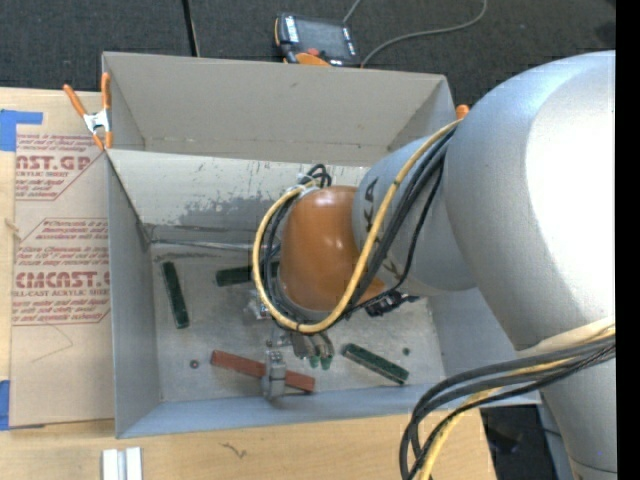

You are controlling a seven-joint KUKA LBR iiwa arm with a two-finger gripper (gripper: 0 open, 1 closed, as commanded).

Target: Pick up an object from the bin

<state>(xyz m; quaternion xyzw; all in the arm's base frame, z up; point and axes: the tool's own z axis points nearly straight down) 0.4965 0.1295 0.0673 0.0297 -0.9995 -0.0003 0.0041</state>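
White arm housing is nearest the lens and comes in from the right, bent down so the wrist points straight into the bin. Below it is the orange wrist cover, with yellow and black cables looped around it; these are robot parts, not bin contents.

End effector is down at floor level by the near wall, tip on a flat red-brown strip. The strip lies flat on the floor and sticks out on both sides of the tip, more to the left. Likely this is the pick target, since the tool is set upright over its length and nothing else touches it. Can't tell how far open the end effector is or whether it has a hold: the tip is too small and partly masked. No sign of lift, strip looks flush with the floor.

Counts:
- Red-brown strips: one.
- Dark green strips: three.
  - One just right of the end effector, angled.
  - One well left and beyond it, near upright in view.
  - One beyond it, half hidden behind the cables.

All are loose, apart from each other, no heap. Farthest is the dark carpet beyond the bin's bare back wall.
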